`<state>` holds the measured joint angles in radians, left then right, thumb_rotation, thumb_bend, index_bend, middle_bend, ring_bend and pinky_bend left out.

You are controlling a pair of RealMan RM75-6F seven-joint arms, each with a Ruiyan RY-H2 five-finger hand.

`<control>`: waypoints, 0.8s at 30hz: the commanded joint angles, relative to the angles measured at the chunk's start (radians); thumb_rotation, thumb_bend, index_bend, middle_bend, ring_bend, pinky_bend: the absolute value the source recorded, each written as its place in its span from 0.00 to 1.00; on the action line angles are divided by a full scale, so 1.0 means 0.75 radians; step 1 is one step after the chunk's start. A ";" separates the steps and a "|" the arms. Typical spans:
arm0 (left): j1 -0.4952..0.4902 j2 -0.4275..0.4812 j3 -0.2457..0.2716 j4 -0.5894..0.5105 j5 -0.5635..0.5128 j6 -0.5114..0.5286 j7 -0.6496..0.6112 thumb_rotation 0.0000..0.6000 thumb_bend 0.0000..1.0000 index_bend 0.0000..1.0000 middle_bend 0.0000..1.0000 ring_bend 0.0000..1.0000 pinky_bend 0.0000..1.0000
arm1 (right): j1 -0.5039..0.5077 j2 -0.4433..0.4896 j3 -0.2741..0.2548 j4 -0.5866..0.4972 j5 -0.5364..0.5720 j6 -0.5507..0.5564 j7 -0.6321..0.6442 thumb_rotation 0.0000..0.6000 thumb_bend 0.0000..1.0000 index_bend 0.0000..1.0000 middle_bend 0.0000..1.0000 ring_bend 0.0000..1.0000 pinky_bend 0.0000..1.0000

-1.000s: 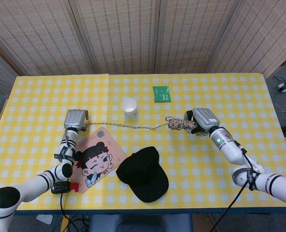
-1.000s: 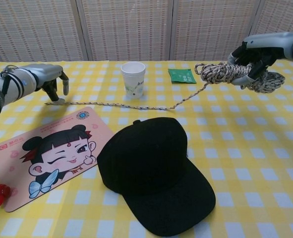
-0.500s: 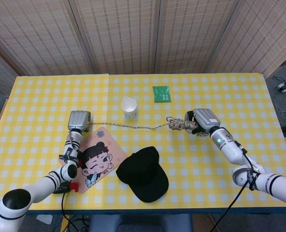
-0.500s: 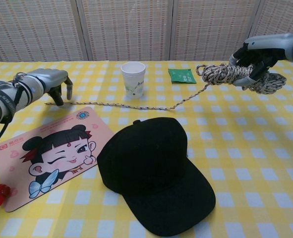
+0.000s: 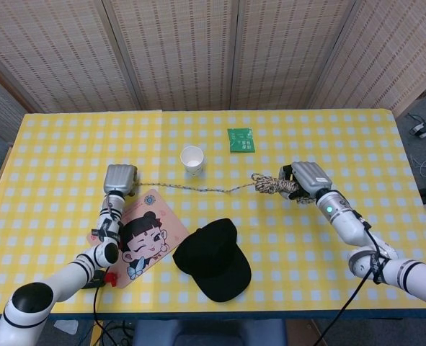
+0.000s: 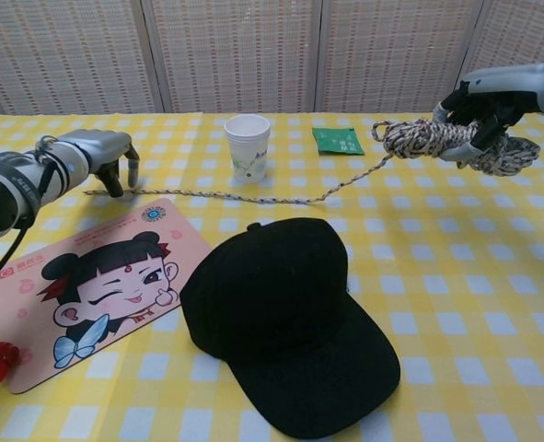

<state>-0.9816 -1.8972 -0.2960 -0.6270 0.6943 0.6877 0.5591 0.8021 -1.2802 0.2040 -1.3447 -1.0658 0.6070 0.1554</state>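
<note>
The right hand (image 6: 481,109) is holding the wound-up rope (image 6: 437,140) above the table's right side. The left hand (image 6: 97,152), fingers curled down, is pinning the loose end, so more winding is left.

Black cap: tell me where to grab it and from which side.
Take the black cap by its flat brim, which points toward the table's near edge. Come in low from that near side; the rounded crown probably offers fingers little to pinch, while the brim's thin edge sticks out free of the cartoon mat.
</note>
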 commanded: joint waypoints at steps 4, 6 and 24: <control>-0.002 -0.012 -0.012 0.017 0.003 -0.011 0.012 1.00 0.34 0.66 1.00 1.00 0.81 | -0.002 -0.009 -0.003 0.017 -0.009 -0.008 0.011 1.00 0.68 0.74 0.62 0.55 0.66; -0.003 -0.016 -0.015 0.024 0.000 -0.021 0.023 1.00 0.34 0.66 1.00 1.00 0.81 | -0.002 -0.012 -0.003 0.023 -0.014 -0.010 0.016 1.00 0.68 0.74 0.62 0.54 0.66; -0.008 -0.035 -0.037 0.054 0.017 -0.045 0.048 1.00 0.37 0.73 1.00 1.00 0.81 | -0.008 -0.021 -0.006 0.042 -0.031 -0.011 0.029 1.00 0.68 0.74 0.62 0.55 0.66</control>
<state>-0.9877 -1.9236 -0.3238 -0.5864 0.7068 0.6541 0.5949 0.7962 -1.2960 0.1992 -1.3133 -1.0889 0.5989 0.1769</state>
